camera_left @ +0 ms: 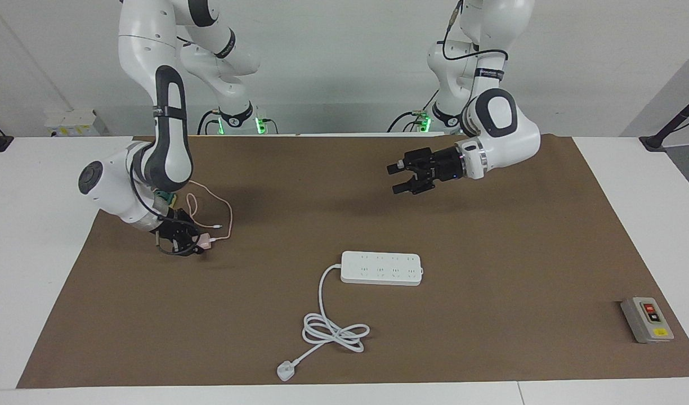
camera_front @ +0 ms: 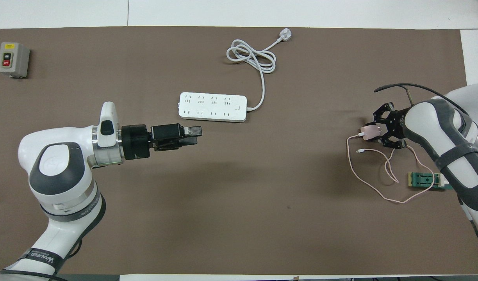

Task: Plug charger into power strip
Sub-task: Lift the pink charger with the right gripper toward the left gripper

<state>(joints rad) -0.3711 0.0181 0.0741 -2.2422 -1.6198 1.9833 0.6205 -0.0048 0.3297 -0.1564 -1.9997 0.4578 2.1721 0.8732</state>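
Observation:
The pale pink charger [camera_left: 204, 242] [camera_front: 370, 131] lies on the brown mat at the right arm's end of the table, and its thin pink cable [camera_front: 379, 186] loops nearer to the robots. My right gripper [camera_left: 190, 245] [camera_front: 380, 130] is down at the mat and shut on the charger. The white power strip [camera_left: 381, 268] [camera_front: 212, 106] lies flat mid-table, sockets up, with its coiled white cord [camera_left: 334, 332] and plug [camera_front: 284, 36] farther from the robots. My left gripper [camera_left: 397, 178] [camera_front: 197, 136] hangs open in the air over bare mat, empty, on the robots' side of the strip.
A green-and-yellow block [camera_front: 422, 180] sits beside the cable loop, close to the right arm. A grey box with red and yellow buttons [camera_left: 647, 319] [camera_front: 12, 59] stands at the left arm's end of the mat, away from the robots.

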